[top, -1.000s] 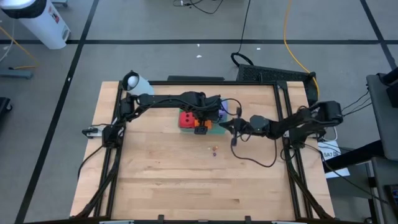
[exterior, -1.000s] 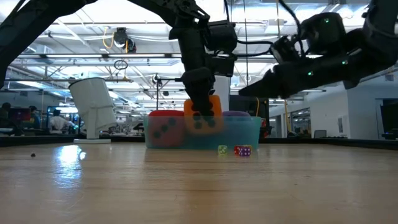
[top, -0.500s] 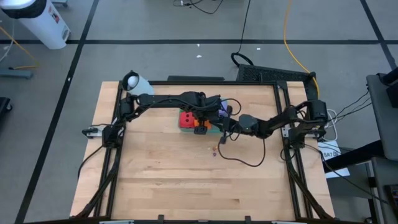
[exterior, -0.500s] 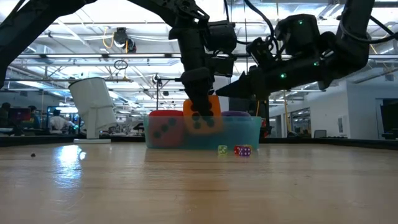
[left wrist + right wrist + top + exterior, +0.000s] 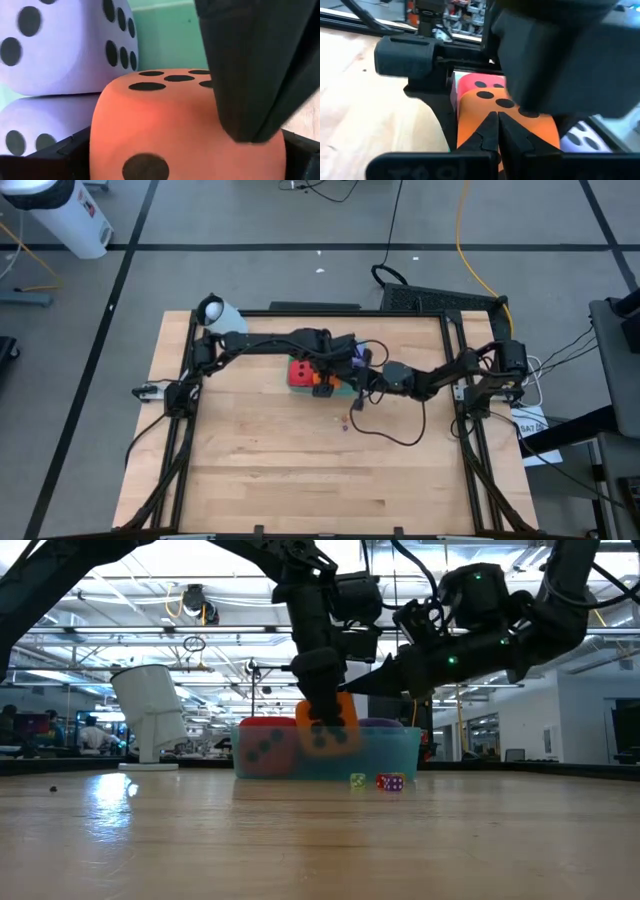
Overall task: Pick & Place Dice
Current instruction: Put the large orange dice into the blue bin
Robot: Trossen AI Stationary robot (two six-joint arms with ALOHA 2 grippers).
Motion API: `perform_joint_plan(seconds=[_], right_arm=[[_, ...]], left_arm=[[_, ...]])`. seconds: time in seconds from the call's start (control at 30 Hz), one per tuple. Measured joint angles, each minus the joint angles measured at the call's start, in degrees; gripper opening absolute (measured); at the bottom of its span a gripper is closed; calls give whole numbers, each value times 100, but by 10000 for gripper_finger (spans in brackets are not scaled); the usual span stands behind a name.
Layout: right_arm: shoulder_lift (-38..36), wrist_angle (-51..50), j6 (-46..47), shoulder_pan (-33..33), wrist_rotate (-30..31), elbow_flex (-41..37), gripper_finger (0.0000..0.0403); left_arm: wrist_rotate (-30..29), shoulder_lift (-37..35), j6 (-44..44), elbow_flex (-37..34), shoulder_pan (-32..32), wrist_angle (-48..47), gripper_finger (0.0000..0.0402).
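A teal tray (image 5: 400, 755) stands at the table's far middle. Inside it sit a red die (image 5: 265, 745) and two purple dice (image 5: 65, 45), side by side. My left gripper (image 5: 325, 725) reaches down into the tray and is open around the orange die (image 5: 165, 125), whose top stands above the tray's rim. My right gripper (image 5: 498, 122), shut, points level from the table's right at the orange die's top (image 5: 495, 97), its tips close beside the left gripper. My left gripper has two opposite side faces (image 5: 100, 145) of the orange die between its two open fingers, which come steeply from above. The die is upright, higher than the red die; the tray's wall hides its underside. My right gripper's shut tips lie over the die's top edge (image 5: 210, 82); whether they touch it, I cannot tell.
Three tiny dice (image 5: 357, 781) (image 5: 390, 782) lie on the wood just in front of the tray. A white cylinder (image 5: 218, 313) stands at the far left corner. A dark cable (image 5: 400, 435) loops on the table under my right arm. The near half of the table is bare wood.
My right gripper has moved toward the table's left, up to the orange die and the left gripper, staying shut and level; most of this happened early in the second. The left gripper and the die have kept still.
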Motion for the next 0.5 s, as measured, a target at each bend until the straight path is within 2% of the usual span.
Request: perform_joint_plan(seconds=[0.23,0.5], right_arm=[[-9,-551,253,-147,-612,210,0],[-9,-830,366,-182,-627,234,0]], left_arm=[[8,2,18,-11,-61,-84,400],[-73,2,16,-11,-76,-62,400]])
